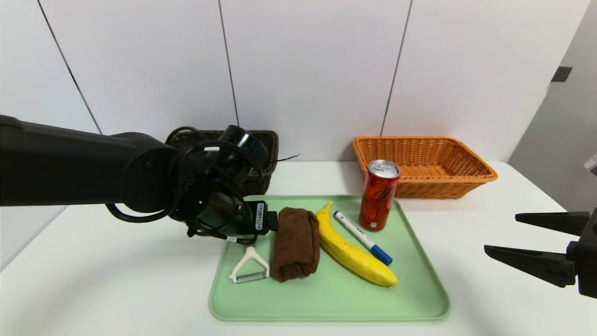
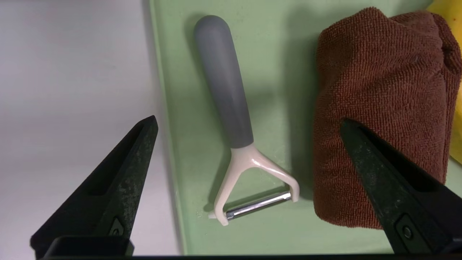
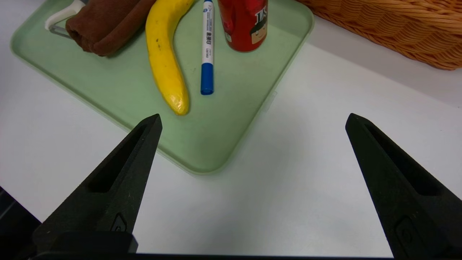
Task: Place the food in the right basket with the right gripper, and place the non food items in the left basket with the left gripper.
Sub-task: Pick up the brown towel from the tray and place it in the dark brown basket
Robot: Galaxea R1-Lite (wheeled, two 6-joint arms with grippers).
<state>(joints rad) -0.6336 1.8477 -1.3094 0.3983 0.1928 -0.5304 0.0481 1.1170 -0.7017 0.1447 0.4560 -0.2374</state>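
My left gripper [image 2: 249,126] hangs over the left end of the green tray [image 1: 419,298], jaws spread wide and holding nothing. In its wrist view one finger sits over the bare white table [image 1: 93,289], the other over the rolled brown cloth [image 2: 382,94], with the peeler [image 2: 234,119] lying between them, untouched. On the tray I read, from nine o'clock toward three: peeler, cloth, banana [image 1: 352,249], marker [image 1: 361,237], all lying flat, and the red can [image 1: 378,196] standing upright at about one o'clock. My right gripper [image 3: 252,122] is parked off the tray's right side at three o'clock, also wide open and empty. The dark brown basket [image 1: 266,154] sits at eleven o'clock, mostly hidden by my left arm, so I cannot see its contents. The orange basket [image 1: 422,163] at one o'clock holds nothing.
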